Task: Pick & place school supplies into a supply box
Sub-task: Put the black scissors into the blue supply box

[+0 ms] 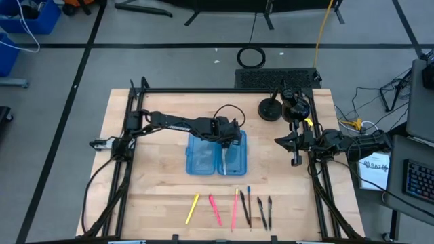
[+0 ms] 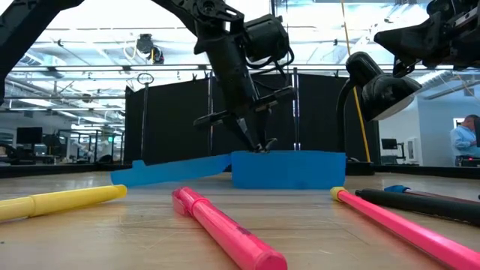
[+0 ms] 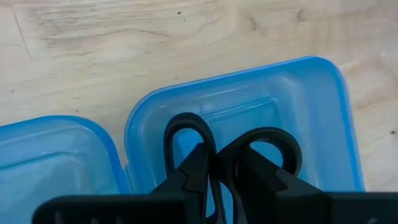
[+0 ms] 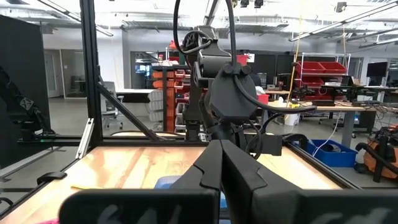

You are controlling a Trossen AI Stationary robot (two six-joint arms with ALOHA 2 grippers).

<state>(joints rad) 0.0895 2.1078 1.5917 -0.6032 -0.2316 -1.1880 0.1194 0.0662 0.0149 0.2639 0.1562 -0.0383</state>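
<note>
The supply box (image 1: 203, 157) lies open at the table's middle, two translucent blue halves side by side (image 2: 289, 169). My left gripper (image 1: 228, 139) reaches down into the right half (image 3: 298, 106), shut on the black-handled scissors (image 3: 186, 134); their pale blades (image 1: 222, 164) point to the near edge. Several pens and pencils lie in a row near the near edge: yellow (image 1: 192, 208), pink (image 1: 215, 209), red (image 1: 235, 209), blue-tipped (image 1: 248, 202), black (image 1: 262, 211). My right gripper (image 1: 293, 146) waits shut at the right edge, above the table (image 4: 221, 168). My left gripper pinches the scissors where the two handle loops (image 3: 267, 146) meet, coming from above and pointing down. The loops stick out past the fingers (image 3: 196, 171) toward the box's far wall. The gripper hides the pivot; whether the scissors rest on the box floor I cannot tell.
A black desk lamp (image 1: 270, 108) stands by the far right corner, its head (image 2: 379, 90) hanging over the table. Black frame rails run along the left and right edges. Bare wood lies between the box and the pen row. A person (image 2: 465, 139) stands far behind.
</note>
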